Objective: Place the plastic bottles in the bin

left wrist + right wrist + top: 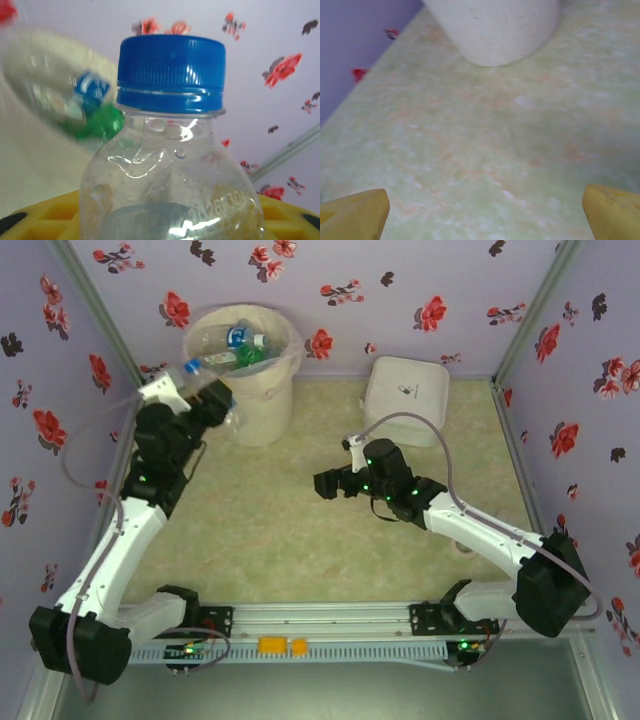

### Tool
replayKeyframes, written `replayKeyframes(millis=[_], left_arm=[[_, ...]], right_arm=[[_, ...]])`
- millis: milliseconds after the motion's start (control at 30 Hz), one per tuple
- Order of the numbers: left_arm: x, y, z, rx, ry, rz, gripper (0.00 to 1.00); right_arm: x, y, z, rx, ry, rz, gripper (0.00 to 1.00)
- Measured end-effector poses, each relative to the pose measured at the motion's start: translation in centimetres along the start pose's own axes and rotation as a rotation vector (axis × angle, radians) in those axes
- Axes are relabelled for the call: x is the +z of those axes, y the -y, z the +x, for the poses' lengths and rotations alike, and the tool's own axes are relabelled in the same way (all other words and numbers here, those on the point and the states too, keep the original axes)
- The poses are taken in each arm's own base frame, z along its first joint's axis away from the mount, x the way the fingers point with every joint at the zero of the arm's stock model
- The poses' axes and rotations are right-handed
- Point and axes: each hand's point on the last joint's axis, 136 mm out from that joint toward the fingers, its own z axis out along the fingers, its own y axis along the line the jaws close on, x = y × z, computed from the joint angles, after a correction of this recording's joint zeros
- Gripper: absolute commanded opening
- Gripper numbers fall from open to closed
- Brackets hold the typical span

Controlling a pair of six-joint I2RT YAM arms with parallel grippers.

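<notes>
Purple flowered walls (pixel 330 270) enclose a pale green table (pixel 290 530). At the upper left of the overhead view stands the bin (pixel 255 405), with bottles (pixel 240 340) piled inside. Beside its rim the left gripper (pixel 203 387) pinches a clear blue-capped bottle (pixel 190 367). Mid-frame, the right gripper (pixel 325 483) hangs above the table, fingers spread wide.

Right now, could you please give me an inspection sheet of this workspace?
Surface: pale green marbled table.
Job's things: bin holds several bottles; one clear blue-capped bottle is beside its rim.
Clutter: white lidded box at the back.
End effectors: left end effector shut on the clear blue-capped bottle; right end effector open over the table.
Cables: pale cable loops along each arm.
Surroundings: purple floral walls.
</notes>
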Motion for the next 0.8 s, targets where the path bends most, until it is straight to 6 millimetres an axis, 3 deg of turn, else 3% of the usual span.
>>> replayKeyframes(millis=[67, 167, 367, 600, 800], left_arm=[[1.0, 0.9, -2.7, 0.053, 0.025, 0.0, 0.4], [3.3, 1.8, -5.3, 0.117, 0.033, 0.0, 0.4], [9.4, 1.8, -7.2, 0.192, 0.003, -0.012, 0.4], [17.3, -1.0, -4.5, 0.198, -0.103, -0.035, 0.42], [21.9, -3.6, -2.0, 0.194, -0.216, -0.098, 0.46]], right_arm=[[0.0, 1.9, 0.7, 0.01, -0.012, 0.079, 1.0], [-0.1, 4.1, 1.7, 0.02, -0.033, 0.17, 1.0], [-0.5, 6.4, 2.7, 0.025, -0.046, 0.268, 1.0], [-0.8, 7.9, 3.3, 0.033, -0.045, 0.321, 1.0], [-1.0, 8.2, 3.2, 0.029, -0.039, 0.339, 1.0]])
